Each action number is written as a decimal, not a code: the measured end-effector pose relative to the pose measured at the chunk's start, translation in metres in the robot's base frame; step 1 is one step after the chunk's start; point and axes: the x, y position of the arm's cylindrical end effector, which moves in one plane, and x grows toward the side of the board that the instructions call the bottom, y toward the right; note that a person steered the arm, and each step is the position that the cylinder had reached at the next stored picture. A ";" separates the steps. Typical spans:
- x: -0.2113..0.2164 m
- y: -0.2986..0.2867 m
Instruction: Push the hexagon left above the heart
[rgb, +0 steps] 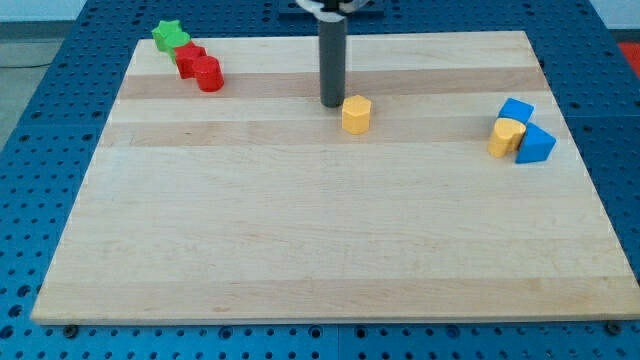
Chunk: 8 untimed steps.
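Observation:
A yellow hexagon block (356, 114) sits on the wooden board (320, 230) a little right of centre near the view's top. My tip (332, 103) rests on the board just left of the hexagon and slightly above it, close to touching. A yellow heart block (506, 136) lies far to the view's right, wedged between a blue block (516, 110) above it and a blue triangular block (536, 145) at its right.
A green star block (170, 37) sits at the view's top left corner of the board. Two red blocks (198, 66) lie touching each other just below and right of it. A blue perforated table surrounds the board.

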 end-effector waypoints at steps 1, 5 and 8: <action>0.026 0.007; 0.030 0.137; 0.030 0.174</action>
